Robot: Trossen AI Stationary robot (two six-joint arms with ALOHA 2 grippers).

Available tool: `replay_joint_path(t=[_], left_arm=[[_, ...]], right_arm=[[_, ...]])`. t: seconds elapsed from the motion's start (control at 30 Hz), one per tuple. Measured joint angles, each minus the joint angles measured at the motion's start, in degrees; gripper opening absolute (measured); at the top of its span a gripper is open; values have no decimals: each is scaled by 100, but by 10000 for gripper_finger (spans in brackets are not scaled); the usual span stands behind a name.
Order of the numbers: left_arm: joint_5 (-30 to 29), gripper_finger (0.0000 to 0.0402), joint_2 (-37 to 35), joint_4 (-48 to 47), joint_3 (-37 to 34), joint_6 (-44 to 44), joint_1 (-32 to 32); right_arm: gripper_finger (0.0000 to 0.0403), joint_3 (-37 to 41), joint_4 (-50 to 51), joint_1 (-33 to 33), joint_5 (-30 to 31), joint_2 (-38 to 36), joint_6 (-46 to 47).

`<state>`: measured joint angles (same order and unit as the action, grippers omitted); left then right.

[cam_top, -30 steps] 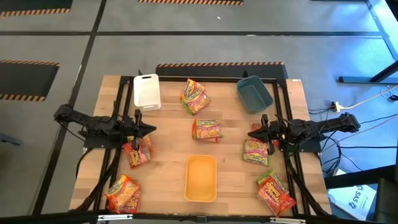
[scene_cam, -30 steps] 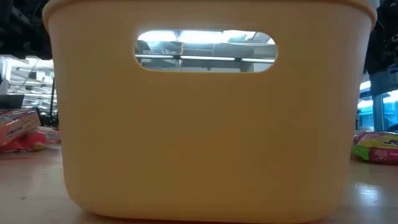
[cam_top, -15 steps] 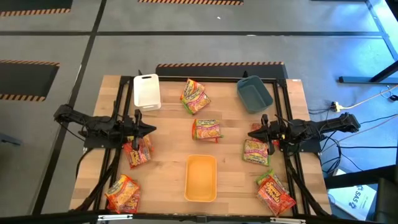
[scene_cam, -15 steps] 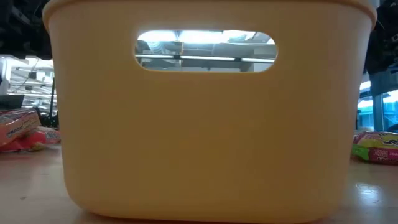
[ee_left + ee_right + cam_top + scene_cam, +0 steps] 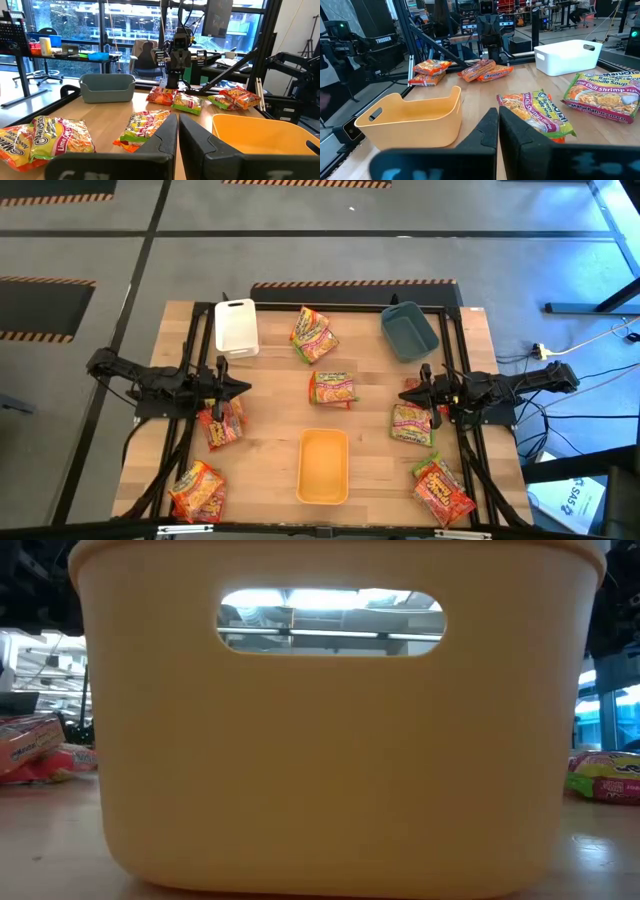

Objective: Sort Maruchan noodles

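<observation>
Maruchan noodles (image 5: 331, 388) scattered over the tabletop (image 5: 270, 440): packets at centre, upper centre, lower left and lower right of the high view, none in the white bin (image 5: 236, 326), blue bin (image 5: 408, 331) or yellow bin (image 5: 323, 466). Left pincer (image 5: 243, 388) at mid-left, shut, empty. Right pincer (image 5: 405, 393) at mid-right, shut, empty.
</observation>
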<state>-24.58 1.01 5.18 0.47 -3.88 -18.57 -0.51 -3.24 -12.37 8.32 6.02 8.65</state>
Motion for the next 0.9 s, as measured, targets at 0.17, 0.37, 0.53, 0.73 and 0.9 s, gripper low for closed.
replay_joint_path(t=[0.17, 0.37, 0.53, 0.73, 0.9], left_arm=[[2, 11, 1, 1, 2, 0, 0], [2, 11, 0, 0, 0, 0, 1], [-150, 11, 1, 79, 0, 114, 2], [-294, 11, -1, 646, 5, 577, 7], [-961, 11, -1, 1199, 6, 556, 9]], right_arm=[[3, 0, 11, -2, 15, 2, -1], [3, 0, -116, 1, 763, 2, -11], [3, 0, -198, 94, 1294, 4, -11], [3, 0, -689, 457, 1312, 25, -798], [3, 0, -869, 922, 1289, 270, -877]])
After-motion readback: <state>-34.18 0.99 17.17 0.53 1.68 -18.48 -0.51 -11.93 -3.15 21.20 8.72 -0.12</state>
